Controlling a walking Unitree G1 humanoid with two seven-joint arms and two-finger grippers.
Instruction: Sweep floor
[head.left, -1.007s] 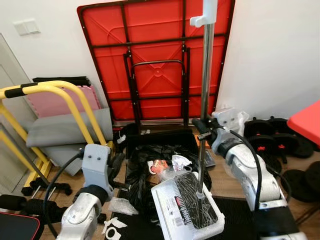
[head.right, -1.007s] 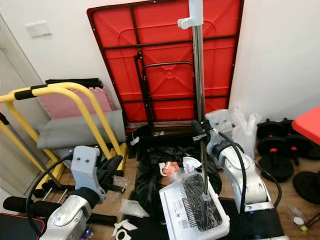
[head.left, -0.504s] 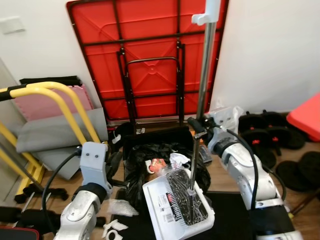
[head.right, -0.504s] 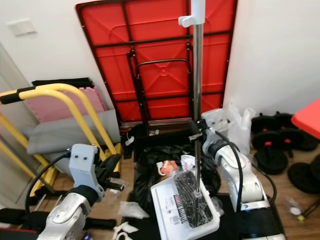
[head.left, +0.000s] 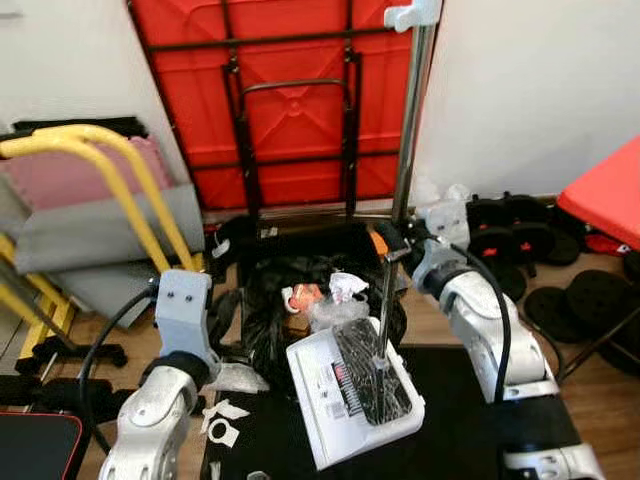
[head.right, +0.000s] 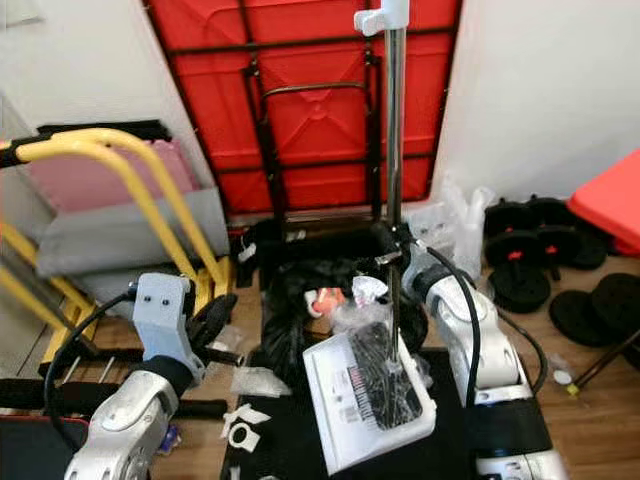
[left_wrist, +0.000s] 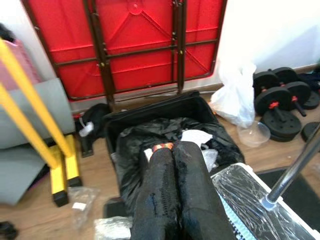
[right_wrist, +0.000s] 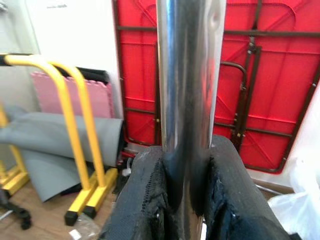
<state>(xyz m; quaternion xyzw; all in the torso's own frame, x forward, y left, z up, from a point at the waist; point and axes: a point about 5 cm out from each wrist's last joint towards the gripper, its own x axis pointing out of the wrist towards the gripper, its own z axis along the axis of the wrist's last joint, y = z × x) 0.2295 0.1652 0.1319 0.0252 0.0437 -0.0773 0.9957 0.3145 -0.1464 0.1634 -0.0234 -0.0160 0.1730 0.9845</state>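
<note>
A white dustpan (head.left: 345, 395) wrapped in clear plastic rests on the floor with a dark broom head in it. The broom's metal pole (head.left: 405, 150) rises straight up to a white handle end. My right gripper (head.left: 392, 243) is shut on the pole low down, and the right wrist view has the pole (right_wrist: 187, 75) clamped between the pads (right_wrist: 150, 200). Just behind the dustpan lies a black rubbish bag (head.left: 285, 290) in a dark case, with wrappers inside. My left gripper (left_wrist: 172, 147) is shut with nothing in it, hovering left of the bag and pointing toward it.
A red folding table (head.left: 290, 90) leans on the back wall. A yellow tube frame (head.left: 120, 170) and grey mats stand at the left. Black dumbbells (head.left: 520, 240) and a red surface (head.left: 605, 190) are at the right. Plastic scraps (head.left: 225, 425) lie on the floor beside a black mat (head.left: 470, 400).
The camera has tipped down and drifted, so the whole scene has shifted. My right gripper still holds the pole, and the dustpan stays beside the bag.
</note>
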